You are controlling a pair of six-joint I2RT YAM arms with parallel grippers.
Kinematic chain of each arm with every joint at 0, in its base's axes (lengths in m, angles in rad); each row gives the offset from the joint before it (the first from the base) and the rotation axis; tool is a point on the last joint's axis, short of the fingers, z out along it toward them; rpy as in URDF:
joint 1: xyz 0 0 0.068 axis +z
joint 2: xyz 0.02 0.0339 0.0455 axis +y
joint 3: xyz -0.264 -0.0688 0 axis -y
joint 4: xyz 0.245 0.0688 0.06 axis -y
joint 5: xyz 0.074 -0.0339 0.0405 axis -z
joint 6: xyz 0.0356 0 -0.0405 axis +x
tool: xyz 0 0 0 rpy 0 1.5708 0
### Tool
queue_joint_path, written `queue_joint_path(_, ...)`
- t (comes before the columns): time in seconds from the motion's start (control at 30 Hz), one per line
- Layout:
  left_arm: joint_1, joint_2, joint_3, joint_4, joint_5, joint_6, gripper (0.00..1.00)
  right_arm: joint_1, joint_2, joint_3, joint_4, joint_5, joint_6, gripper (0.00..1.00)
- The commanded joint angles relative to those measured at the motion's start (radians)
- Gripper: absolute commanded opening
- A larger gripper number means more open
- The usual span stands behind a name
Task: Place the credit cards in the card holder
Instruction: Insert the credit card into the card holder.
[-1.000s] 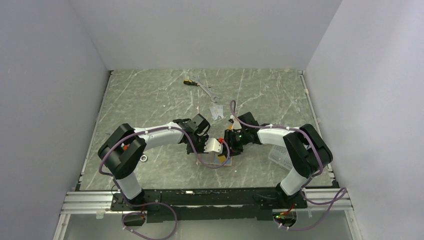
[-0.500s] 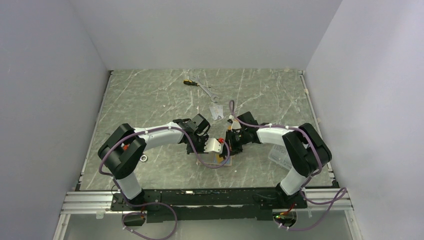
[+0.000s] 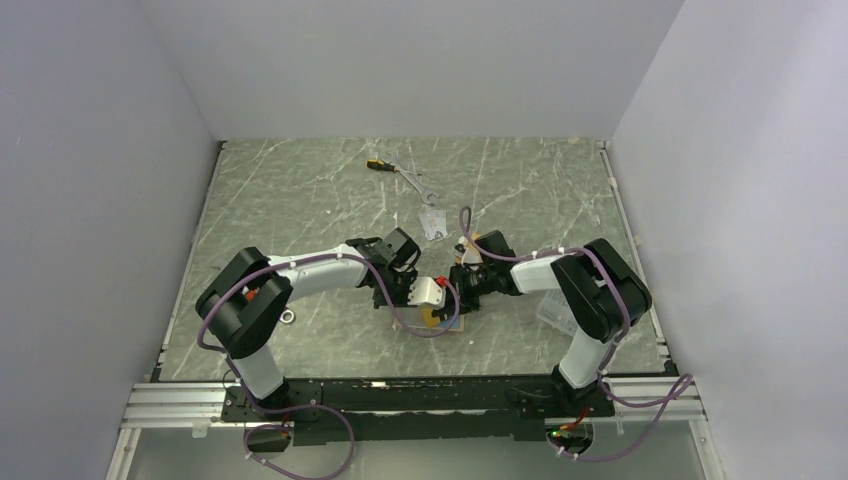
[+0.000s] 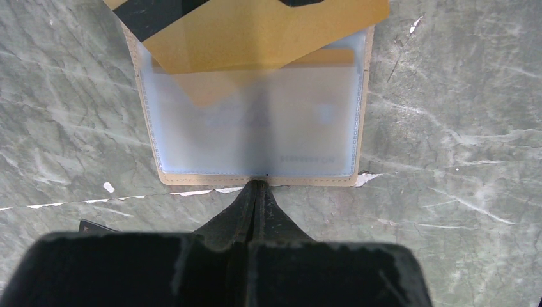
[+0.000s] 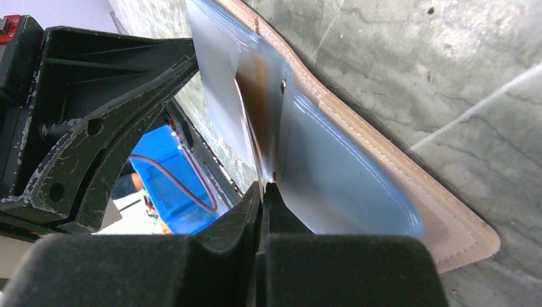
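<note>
The card holder (image 4: 255,137) is pinned open on the desk (image 4: 447,160) by the closed, empty jaws of the left gripper (image 4: 255,187). This appears intended to let the orange card (image 4: 255,32), nipped in the closed jaws of the right gripper (image 5: 262,187), be slid into it.

Tan card holder (image 4: 192,144) lying open, orange card (image 4: 268,32) tilted, partly in its pocket

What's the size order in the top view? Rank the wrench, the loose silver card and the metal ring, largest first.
1. wrench: longest, though thin
2. silver card: shorter but broader, so it is close to the wrench
3. metal ring: clearly smallest
</note>
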Motion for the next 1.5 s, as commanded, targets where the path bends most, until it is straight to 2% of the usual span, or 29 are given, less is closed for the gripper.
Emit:
queue_joint_path(0.0,-0.007,0.015,-0.039,-0.024,-0.020,-0.001,0.01,0.003,0.026,-0.038,0.077,0.016,0.057,0.00)
queue_joint_path(0.8,-0.015,0.009,-0.071,-0.019,-0.022,0.023,0.00,0.000,0.041,-0.109,0.203,0.103,0.162,0.00)
queue_joint_path(1.47,-0.035,0.024,-0.075,-0.030,-0.012,0.047,0.00,-0.004,0.062,-0.169,0.436,0.152,0.308,0.00)
